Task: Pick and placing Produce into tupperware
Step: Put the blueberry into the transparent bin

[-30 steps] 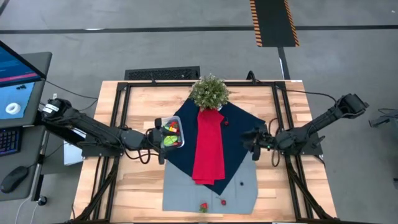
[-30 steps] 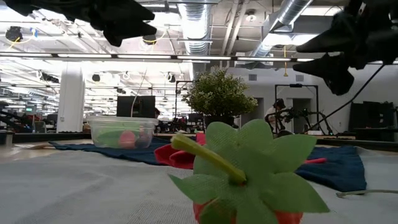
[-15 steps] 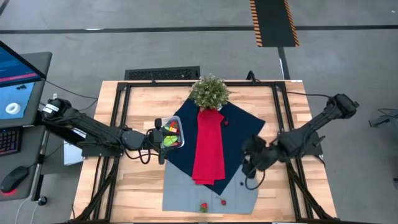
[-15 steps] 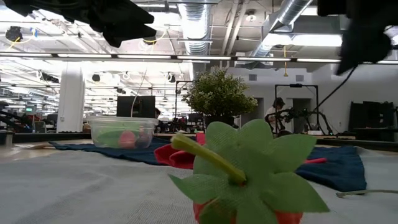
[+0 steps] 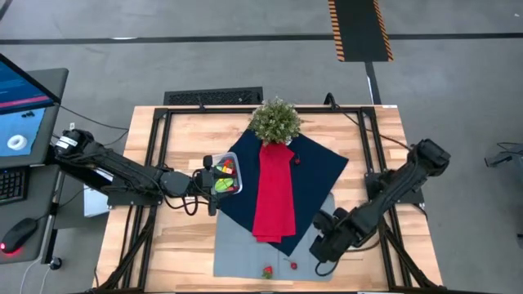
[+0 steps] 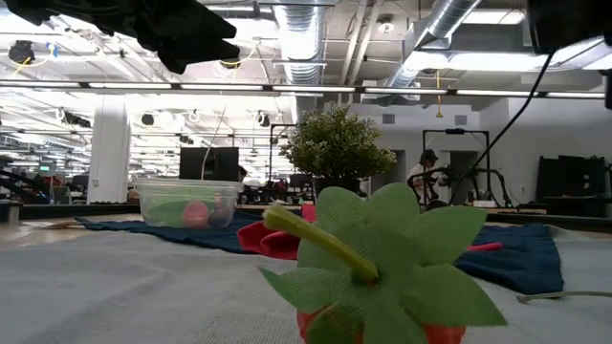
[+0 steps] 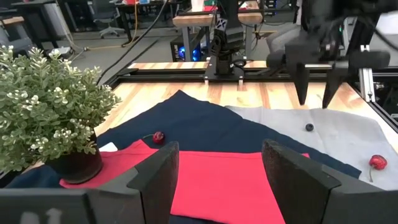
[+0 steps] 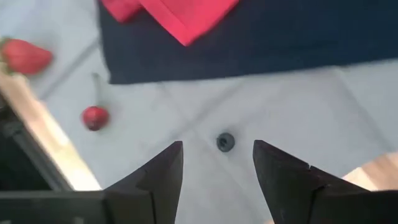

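From above, my left gripper (image 5: 214, 181) hangs at the left-centre of the frame, right at the clear tupperware (image 5: 226, 175), which already holds several pieces of produce: green, yellow and red show inside. My right gripper (image 5: 320, 243) is at the lower right, over the grey cloth (image 5: 245, 253). Near the bottom centre a strawberry (image 5: 267, 271) and a cherry (image 5: 293, 265) lie loose on that cloth, and a small dark berry (image 5: 318, 241) sits just by my right fingers. Another cherry (image 5: 296, 160) rests on the navy cloth (image 5: 319, 175), right of the potted plant (image 5: 274, 120).

At table height, the strawberry's green leafy cap (image 6: 382, 253) fills the foreground, and the tupperware (image 6: 186, 202) stands at mid-left with green and pink pieces in it.

Past my left fingers (image 7: 155, 180), which stand apart and hold nothing, I see the red cloth (image 7: 230, 180), a cherry (image 7: 158, 136) on the navy, and another (image 7: 377, 162) at the far right.

My right fingers (image 8: 158, 174) are spread wide and empty, straddling the dark berry (image 8: 225, 142); the cherry (image 8: 95, 117) and strawberry (image 8: 23, 56) lie toward the upper left.

I judge the job partly done: some produce is boxed, while at least four pieces remain outside, the dark berry likely next.
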